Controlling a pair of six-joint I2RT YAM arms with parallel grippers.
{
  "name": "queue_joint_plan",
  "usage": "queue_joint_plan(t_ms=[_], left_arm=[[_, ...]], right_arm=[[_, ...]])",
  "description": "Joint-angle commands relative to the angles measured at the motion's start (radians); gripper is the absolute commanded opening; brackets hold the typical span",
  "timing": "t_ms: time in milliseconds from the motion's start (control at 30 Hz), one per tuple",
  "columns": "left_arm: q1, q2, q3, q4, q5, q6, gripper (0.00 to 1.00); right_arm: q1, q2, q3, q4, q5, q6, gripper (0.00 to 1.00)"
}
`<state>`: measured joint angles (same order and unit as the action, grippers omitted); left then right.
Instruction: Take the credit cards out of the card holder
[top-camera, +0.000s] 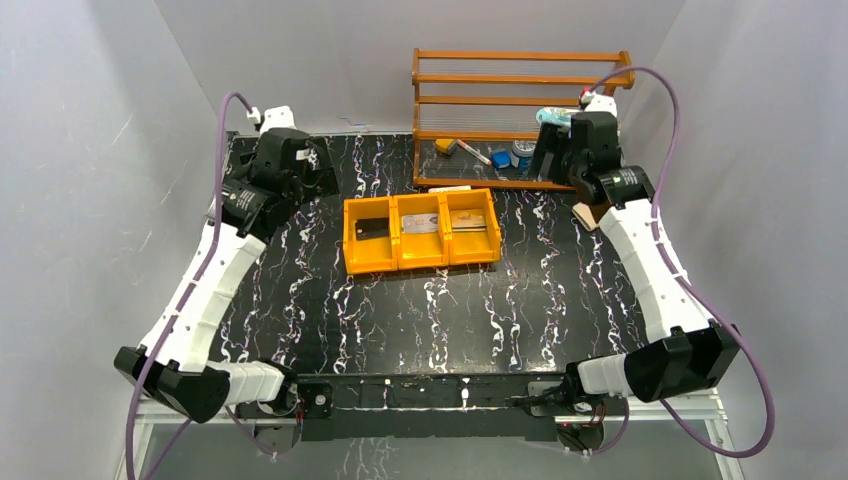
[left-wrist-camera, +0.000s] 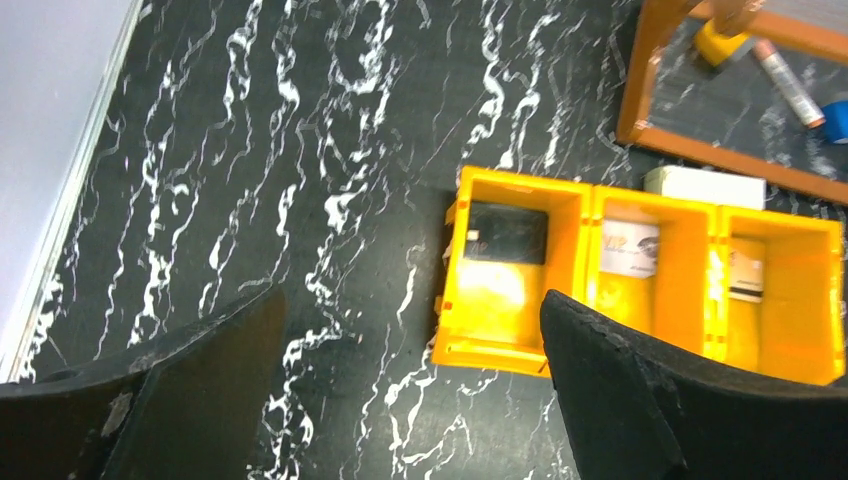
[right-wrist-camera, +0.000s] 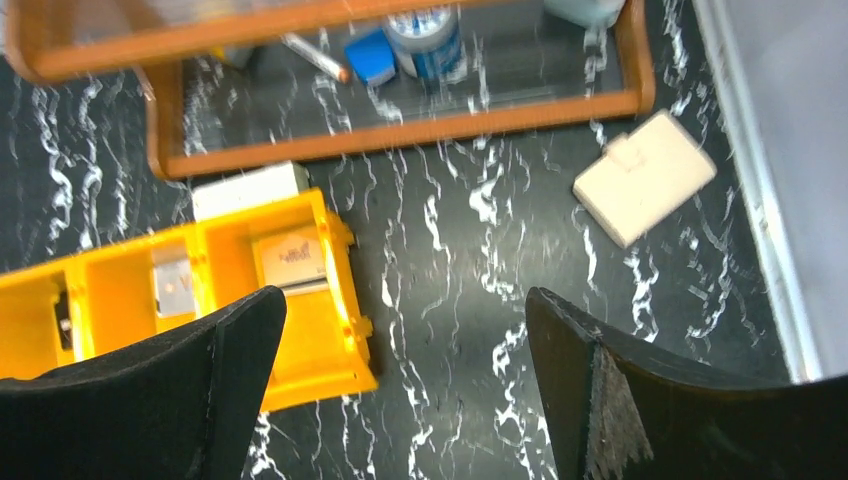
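Both grippers spread fully, nothing held or touched. Left gripper (left-wrist-camera: 410, 310) hangs over the desk (top-camera: 400, 320) at the tray's (top-camera: 420, 262) left end, right gripper (right-wrist-camera: 405, 300) over its right end. Card holder (right-wrist-camera: 645, 177) lies shut on the desk further right, just beside the rack (right-wrist-camera: 400, 135) corner. One flat card (left-wrist-camera: 508, 232) per tray compartment, can't tell whose.

Card holder (top-camera: 583, 214) mostly behind the right arm (top-camera: 645, 255); rack items (right-wrist-camera: 425, 40) blurred
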<state>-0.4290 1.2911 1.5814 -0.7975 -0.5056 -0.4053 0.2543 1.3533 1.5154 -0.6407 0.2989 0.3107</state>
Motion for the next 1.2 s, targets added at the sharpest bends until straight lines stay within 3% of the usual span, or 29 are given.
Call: queue_joint_plan(t_ms=[0,233,433,767,1167], left_arm=[[0.072,-0.091,-0.124,0.094,0.076,-0.011,0.98],[0.187,-0.203,-0.351,0.156,0.258,-0.031,0.98],[0.253,-0.270,-0.497,0.185,0.405,-0.067,0.98],[0.300,-0.215,-0.567,0.171,0.607,-0.073,0.98],[0.308,-0.298,-0.774,0.340,0.524,-0.040,0.98]], right_arm=[[-0.033,-0.096,-0.156,0.053,-0.062,0.071,0.98],[-0.082,-0.207,-0.433,0.081,-0.113,0.166,0.98],[-0.112,-0.191,-0.517,0.046,-0.140,0.199,0.98],[-0.165,0.013,-0.357,-0.088,0.207,0.268,0.98],[-0.386,0.231,-0.234,0.052,0.053,0.292,0.99]])
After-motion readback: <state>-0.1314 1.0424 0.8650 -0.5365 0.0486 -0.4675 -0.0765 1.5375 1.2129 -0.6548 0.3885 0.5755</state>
